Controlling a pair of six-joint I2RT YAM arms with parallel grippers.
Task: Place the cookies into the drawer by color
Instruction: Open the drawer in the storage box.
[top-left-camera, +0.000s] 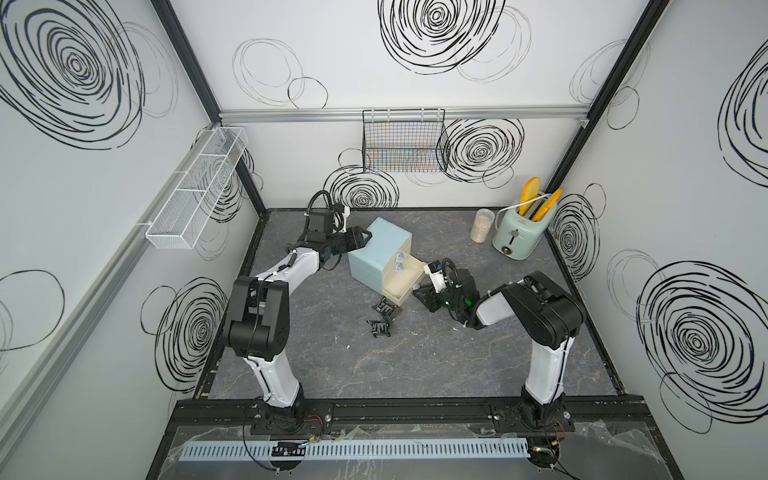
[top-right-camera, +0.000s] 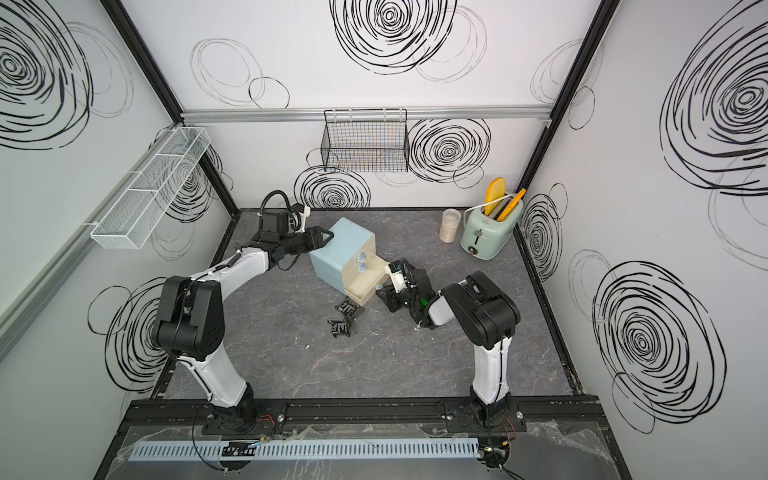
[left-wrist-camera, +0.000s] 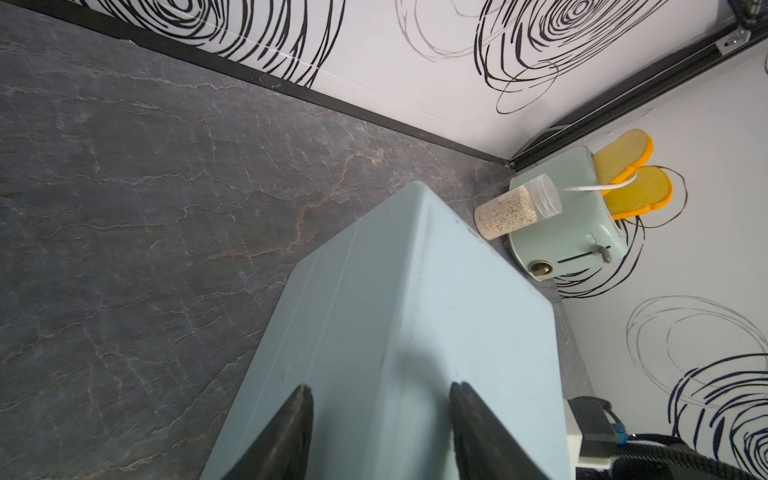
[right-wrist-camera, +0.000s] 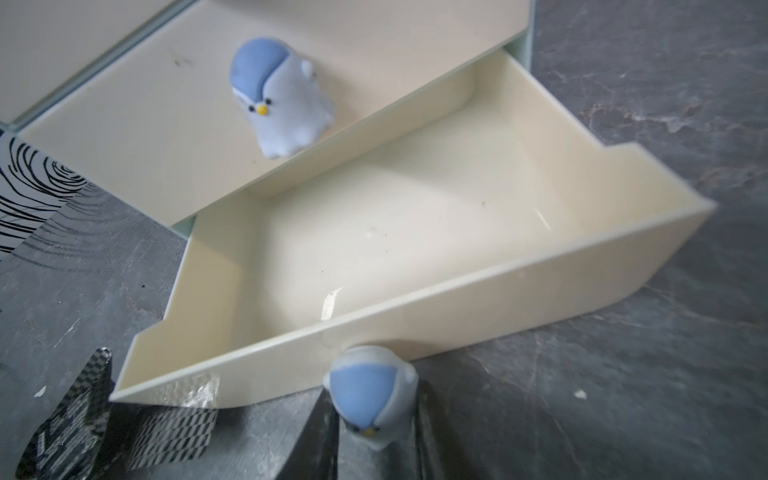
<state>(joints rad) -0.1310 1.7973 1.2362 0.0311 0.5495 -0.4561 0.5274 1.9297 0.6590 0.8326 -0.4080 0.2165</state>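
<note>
The dark marbled table is flanked by 2 arms. The L arm is stretched to the far centre, where the pale-blue cabinet is stood at an angle. The left gripper is set at the cabinet's far-left top edge. Its fingers are spread well apart w/ that edge betw. them; whether they touch it cannot be told.

At far right a mint toaster is seen w/ 2 yellow toast slices stuck up from it. A jar of pale grains is stood just left of it.

The bottom drawer is pulled out toward the near right, its bare cream floor shown; the 2 drawers above are pushed in. The right gripper is placed at the open drawer's front. It is clamped on the blue penguin-shaped knob, 1 finger each side.

The cookies are found on the table just near-left of the open drawer. Only black packets are seen, lying loose. 1 is pressed close to the drawer's front corner and another lies slightly nearer. Exact count cannot be told.
</note>
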